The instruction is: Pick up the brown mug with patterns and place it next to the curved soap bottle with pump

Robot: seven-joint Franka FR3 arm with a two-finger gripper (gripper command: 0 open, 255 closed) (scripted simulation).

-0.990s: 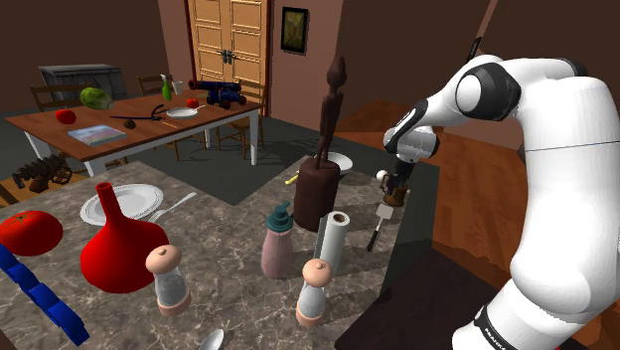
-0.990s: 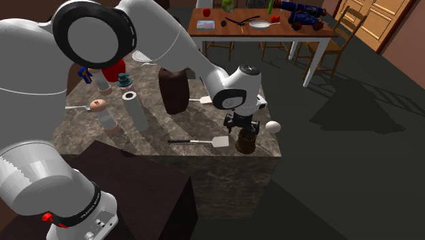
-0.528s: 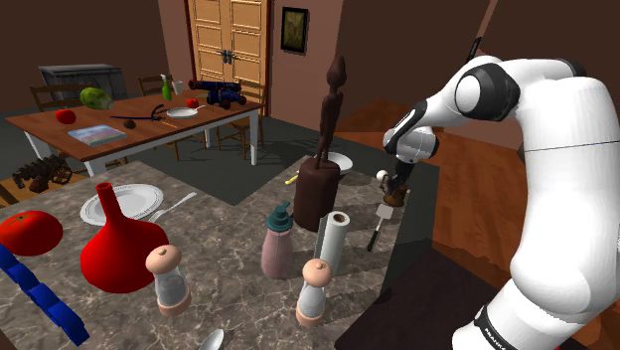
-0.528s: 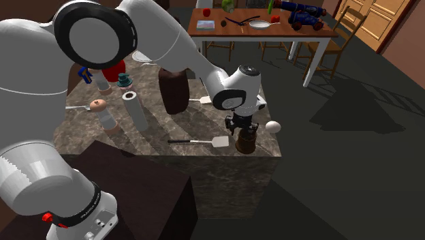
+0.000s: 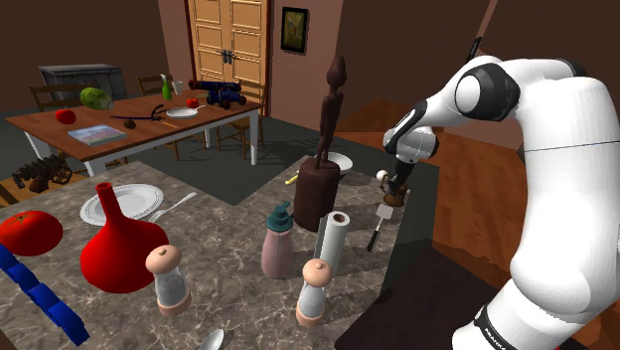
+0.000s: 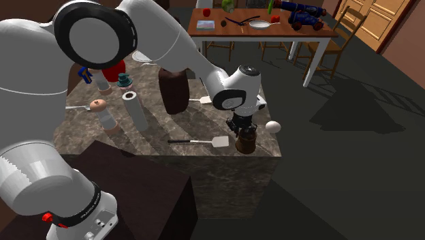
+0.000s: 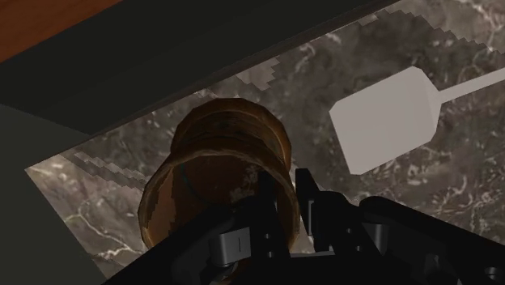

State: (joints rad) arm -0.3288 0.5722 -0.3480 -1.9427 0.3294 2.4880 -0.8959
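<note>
The brown mug (image 6: 246, 142) stands upright at the corner of the marble counter (image 6: 156, 140), close to its edge. My gripper (image 6: 242, 129) comes down on it from above. Seen from the wrist, the black fingers (image 7: 268, 204) stand close together with the mug's (image 7: 217, 154) wall pinched between them, so the gripper (image 7: 288, 201) is shut on the mug. From the shoulder, the mug (image 5: 395, 198) peeks out under the gripper (image 5: 398, 187). The curved pinkish soap bottle (image 5: 277, 242) with its teal pump stands further along the counter; its pump top (image 6: 124, 80) shows past the arm.
A white spatula (image 7: 380, 117) lies just beside the mug, and an egg (image 6: 272, 126) rests at the counter's edge. A dark block with a statue (image 5: 318, 194), a white roll (image 5: 334, 239) and a shaker (image 5: 314, 290) crowd the soap bottle. A red vase (image 5: 121, 249) stands further off.
The fingers have closed from wide apart onto the mug's wall. The hand has stayed in place over the mug. The mug has not moved.
</note>
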